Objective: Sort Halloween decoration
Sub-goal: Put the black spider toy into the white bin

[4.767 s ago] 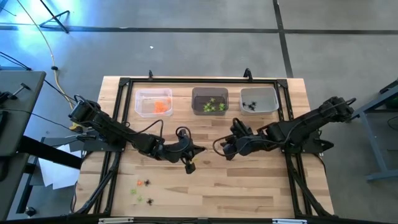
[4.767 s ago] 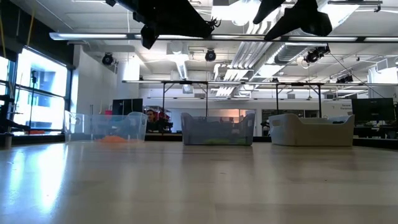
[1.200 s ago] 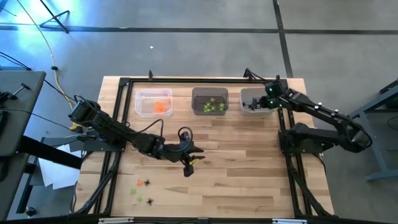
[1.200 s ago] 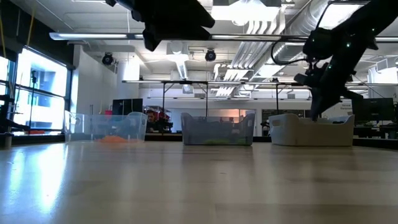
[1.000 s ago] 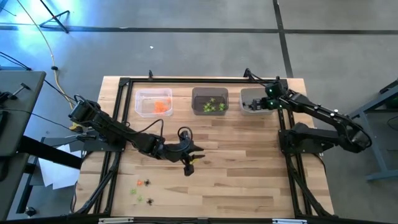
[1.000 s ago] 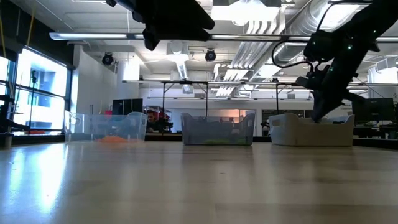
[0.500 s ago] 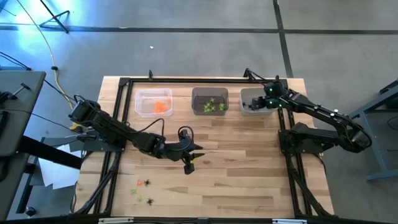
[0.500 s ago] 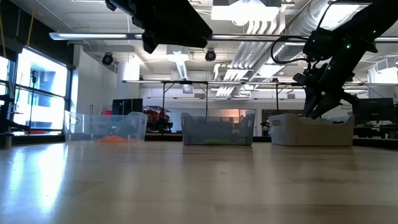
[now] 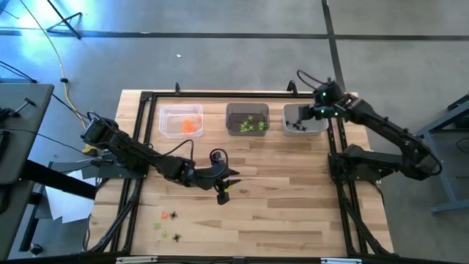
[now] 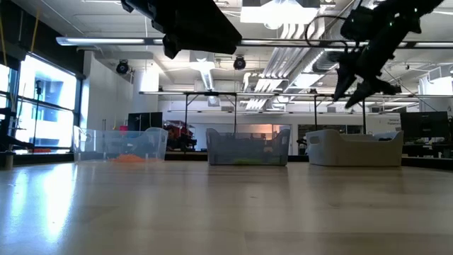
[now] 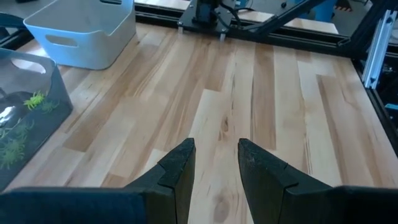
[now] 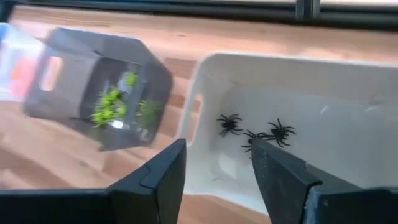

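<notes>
Above white bin (image 9: 305, 117): right hand (image 9: 302, 112), agape.

Two dark jointed arms, black looping cables, green lights on right wrist.

**Bright room, hard backlight at table height**

Ceiling strip lights (image 10: 283, 13) and a bright window (image 10: 44, 95) silhouette the arms in the low view. A pale sheen lies across the light wooden tabletop (image 10: 212, 205). The right wrist view is smeared with blur.
</notes>
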### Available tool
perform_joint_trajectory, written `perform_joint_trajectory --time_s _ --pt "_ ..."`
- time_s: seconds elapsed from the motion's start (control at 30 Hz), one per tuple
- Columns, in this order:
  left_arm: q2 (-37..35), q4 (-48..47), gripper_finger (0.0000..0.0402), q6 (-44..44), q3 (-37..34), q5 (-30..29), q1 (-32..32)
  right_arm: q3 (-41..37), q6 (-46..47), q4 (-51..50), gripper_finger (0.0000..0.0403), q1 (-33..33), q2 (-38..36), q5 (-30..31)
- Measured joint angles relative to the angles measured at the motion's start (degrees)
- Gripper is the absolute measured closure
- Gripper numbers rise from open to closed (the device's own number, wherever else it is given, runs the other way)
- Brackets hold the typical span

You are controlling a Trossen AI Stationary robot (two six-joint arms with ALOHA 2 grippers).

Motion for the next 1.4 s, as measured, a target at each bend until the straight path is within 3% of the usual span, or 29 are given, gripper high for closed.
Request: perform_joint_trajectory --time_s 0.1,0.2,0.37,0.5,0.7,0.9,1.0,1.13,1.27,1.33,1.4 --pt "0.00 -0.20 0.0293 0.44 0.00 -0.72 0.00 6.10 -0.81 -5.39 0.0238 1.95 -0.02 0.00" --pt "-0.06 -1.05 0.0293 1.07 0.00 -6.87 -0.31 10.66 -1.13 -8.08 0.0247 5.84 -0.02 -0.07" --pt "-3.53 -8.66 0.0293 0.68 -0.06 -13.92 -0.61 12.92 3.29 -4.73 0.0255 18.60 -0.02 -0.61" --pt "-8.48 -18.80 0.0293 -3.39 -0.05 -14.26 -1.01 9.73 9.12 9.48 0.0256 33.04 0.44 1.83" --pt "-16.41 -35.40 0.0293 -12.05 -0.04 -17.74 -4.55 5.78 11.11 31.79 0.0256 52.95 7.88 12.83" --pt "-22.30 -47.94 0.0294 -22.48 -0.04 -16.77 -11.01 5.69 11.68 47.71 0.0256 62.71 21.47 14.97" --pt "-23.62 -53.99 0.0294 -29.36 -0.02 -8.86 -13.96 5.69 13.19 53.54 0.0256 64.91 26.33 14.90" --pt "-23.49 -59.21 0.0294 -42.91 -1.35 10.44 -17.48 5.69 15.87 55.22 0.0256 67.43 30.34 15.40" --pt "-22.89 -55.51 0.0294 -52.05 -5.58 27.71 -21.75 5.67 18.13 55.48 0.0256 69.18 32.32 19.98" --pt "-22.13 -52.24 0.0294 -53.48 -7.54 32.48 -23.94 5.67 18.48 55.73 0.0256 69.76 32.75 22.40" --pt "-21.12 -50.05 0.0294 -53.44 -8.85 33.70 -26.07 5.67 18.58 56.12 0.0256 70.21 32.83 24.03"
